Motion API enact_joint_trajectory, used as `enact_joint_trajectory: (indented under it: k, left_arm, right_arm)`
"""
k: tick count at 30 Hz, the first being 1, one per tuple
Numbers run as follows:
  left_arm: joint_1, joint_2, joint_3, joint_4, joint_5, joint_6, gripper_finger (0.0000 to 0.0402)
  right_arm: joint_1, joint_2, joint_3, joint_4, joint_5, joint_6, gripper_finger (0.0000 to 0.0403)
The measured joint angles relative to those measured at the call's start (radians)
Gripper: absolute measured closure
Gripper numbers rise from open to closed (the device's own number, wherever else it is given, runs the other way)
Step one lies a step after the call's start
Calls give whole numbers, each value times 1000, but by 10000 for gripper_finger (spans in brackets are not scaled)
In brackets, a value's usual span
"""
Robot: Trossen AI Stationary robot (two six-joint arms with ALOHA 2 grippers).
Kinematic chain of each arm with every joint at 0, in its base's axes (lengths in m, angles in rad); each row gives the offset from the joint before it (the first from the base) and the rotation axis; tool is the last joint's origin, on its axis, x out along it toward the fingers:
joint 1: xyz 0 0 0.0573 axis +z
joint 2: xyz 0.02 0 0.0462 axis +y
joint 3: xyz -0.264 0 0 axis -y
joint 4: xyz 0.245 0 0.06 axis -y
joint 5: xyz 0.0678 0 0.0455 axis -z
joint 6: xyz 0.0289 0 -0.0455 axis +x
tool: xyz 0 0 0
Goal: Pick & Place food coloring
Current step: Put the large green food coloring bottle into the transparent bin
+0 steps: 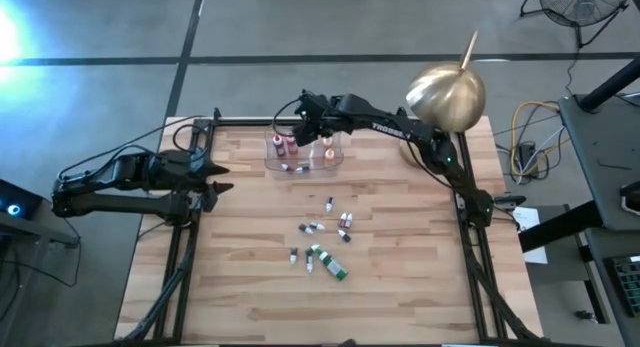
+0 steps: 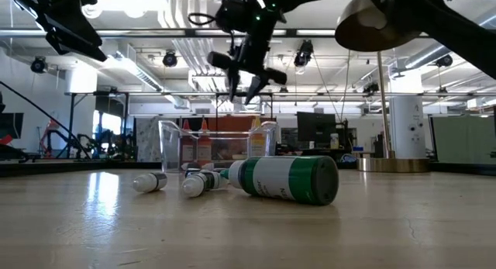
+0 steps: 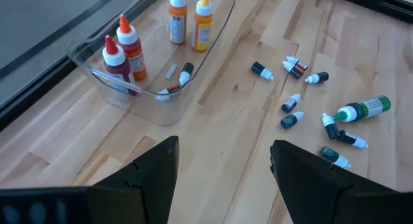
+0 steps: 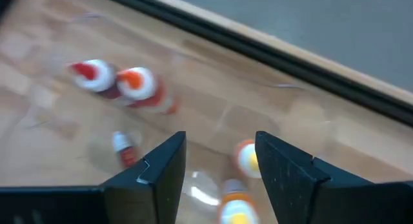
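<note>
Food coloring: most of the tiny bottles [image 1: 322, 229] lay loose on the wooden table [image 1: 240, 287], scattered on the near side of the clear plastic tray [image 1: 337, 163], tipped over and pointing every which way. Biggest was a green-labelled bottle [image 1: 333, 266], farthest out from the tray.

Tray contents: two red-capped bottles [image 3: 122, 56] standing at one end, two orange ones [image 3: 190, 19] at the other, plus a couple of tiny bottles [image 3: 178, 82] lying flat on the tray floor.

Right gripper [image 1: 306, 114]: hung right over the tray, fingers spread, nothing between them that I could see. So the loose pile sat away from it, toward the near edge of the table.

Left gripper [image 1: 212, 177]: parked at the table's left edge, well off to the side of the tray, jaws also apart and empty.

Nearer arm: my guess, the right one, since it was already above the tray and only had to swing to the pile beside it.
</note>
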Motion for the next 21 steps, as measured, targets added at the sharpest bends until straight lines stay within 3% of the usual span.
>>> enact_joint_trajectory:
  k: [5,11,16,21]
  left_arm:
    - [0,0,0,-2,0,0,184]
    - [0,0,0,-3,0,0,184]
    - [0,0,0,-3,0,-5,184]
    - [0,0,0,-3,0,-2,184]
  right_arm:
    - [69,1,0,70,-82,11,223]
    - [174,3,0,84,68,82,223]
    - [298,7,-5,-115,236,246,228]
    - [389,16,-58,-309,228,451,230]
